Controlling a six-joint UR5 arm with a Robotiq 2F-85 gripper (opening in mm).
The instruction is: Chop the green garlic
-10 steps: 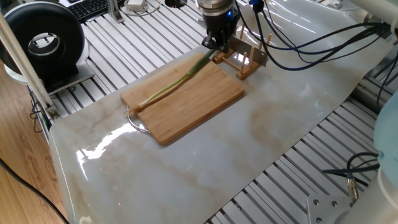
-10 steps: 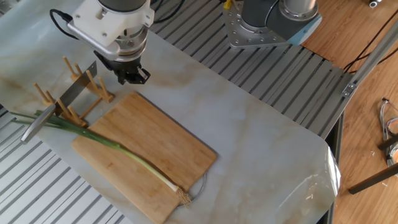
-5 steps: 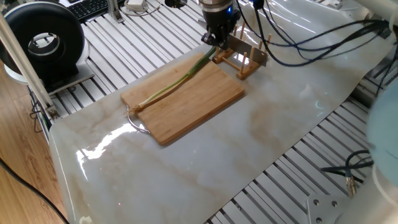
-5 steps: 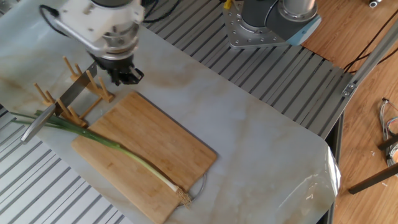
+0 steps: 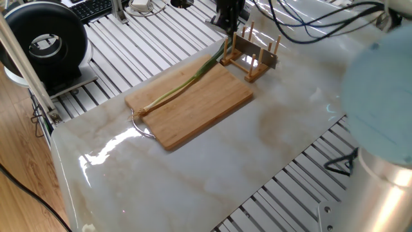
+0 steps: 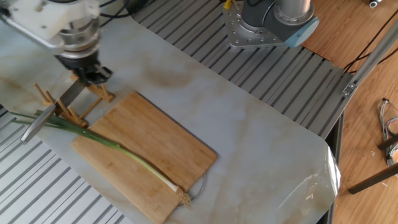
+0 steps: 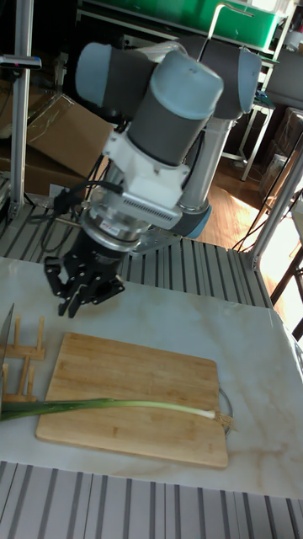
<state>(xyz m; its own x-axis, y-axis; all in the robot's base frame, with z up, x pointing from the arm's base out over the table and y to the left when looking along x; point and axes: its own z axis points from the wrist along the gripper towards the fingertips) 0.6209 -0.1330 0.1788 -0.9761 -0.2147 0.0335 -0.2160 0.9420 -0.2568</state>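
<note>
We look first at the gripper (image 7: pixel 82 296). In the tall fixed view its two dark fingers (image 7: pixel 71 301) point down and they stand a little apart, with nothing between them, so we see the jaws spread and empty. In the other fixed view the gripper (image 6: pixel 92 74) is above the wooden rack (image 6: pixel 69 102), very near the top of the knife (image 6: pixel 57 107), but we cannot tell if it touches the blade. In one fixed view the gripper (image 5: pixel 226 19) is only partly visible at the top edge, just above the rack (image 5: pixel 252 57).

The knife stands tilted in the slots of the rack, with its handle going out over the ribbed metal surface. The rack is just beside one short end of the cutting board (image 7: pixel 126 381).

The green garlic (image 7: pixel 118 407) lies flat lengthwise across the board. Its pale end with the small roots is near the board's short end where a metal loop (image 6: pixel 199 185) is fixed. Its green leaves go past the opposite end of the board and lie beside the base of the rack, under the knife handle. The gripper is apart from the stalk.

The board lies on a pale marble-like sheet (image 5: pixel 212 174) that covers the table.
</note>
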